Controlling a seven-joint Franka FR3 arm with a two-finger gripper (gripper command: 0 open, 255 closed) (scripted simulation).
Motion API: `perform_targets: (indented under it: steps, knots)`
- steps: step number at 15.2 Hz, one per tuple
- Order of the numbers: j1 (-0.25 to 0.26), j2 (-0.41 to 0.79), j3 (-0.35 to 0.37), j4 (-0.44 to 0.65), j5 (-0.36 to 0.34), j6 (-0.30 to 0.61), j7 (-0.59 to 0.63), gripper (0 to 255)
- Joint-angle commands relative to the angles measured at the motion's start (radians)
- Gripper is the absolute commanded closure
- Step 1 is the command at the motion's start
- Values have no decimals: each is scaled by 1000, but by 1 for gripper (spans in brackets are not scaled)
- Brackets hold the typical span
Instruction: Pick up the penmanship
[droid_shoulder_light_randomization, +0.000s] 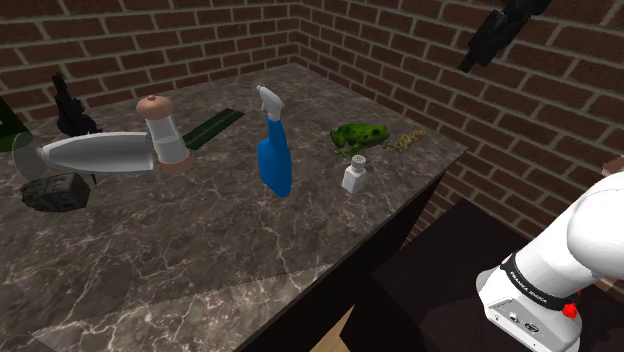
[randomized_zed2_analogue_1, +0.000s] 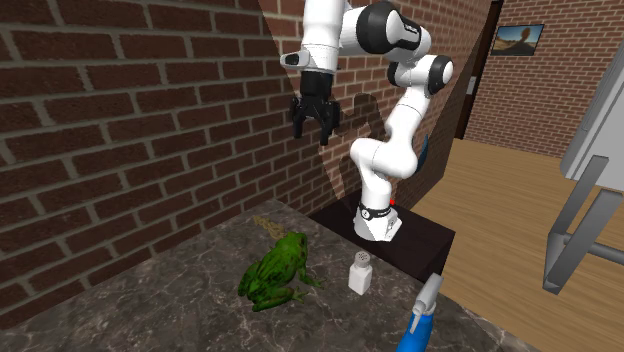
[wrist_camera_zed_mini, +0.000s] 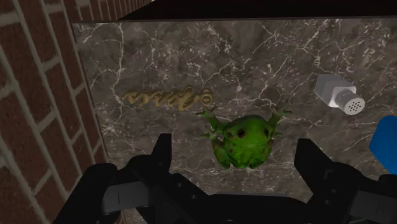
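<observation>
Your arm rises bent from its stand. The gripper (randomized_zed2_analogue_1: 313, 128) hangs high above the marble counter (droid_shoulder_light_randomization: 200, 260), pointing down, fingers spread, nothing grasped. The gold cursive penmanship (wrist_camera_zed_mini: 168, 98) lies flat along the counter's brick-wall edge, near the green frog (wrist_camera_zed_mini: 245, 140). The white shaker (wrist_camera_zed_mini: 337, 94) is near the frog.

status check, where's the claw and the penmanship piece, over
Claw open, high over the marble top, holding nothing. Gold penmanship script lies flat by the brick wall, untouched. Green frog sits close beside it; nothing on top.
</observation>
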Motion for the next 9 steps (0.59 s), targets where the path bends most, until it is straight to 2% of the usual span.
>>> perform_targets:
  steps: [1, 9]
  knots:
    - [0, 0, 0, 0, 0, 0, 0, 0]
    - [55, 98, -35, -183, -130, 260, -259, 0]
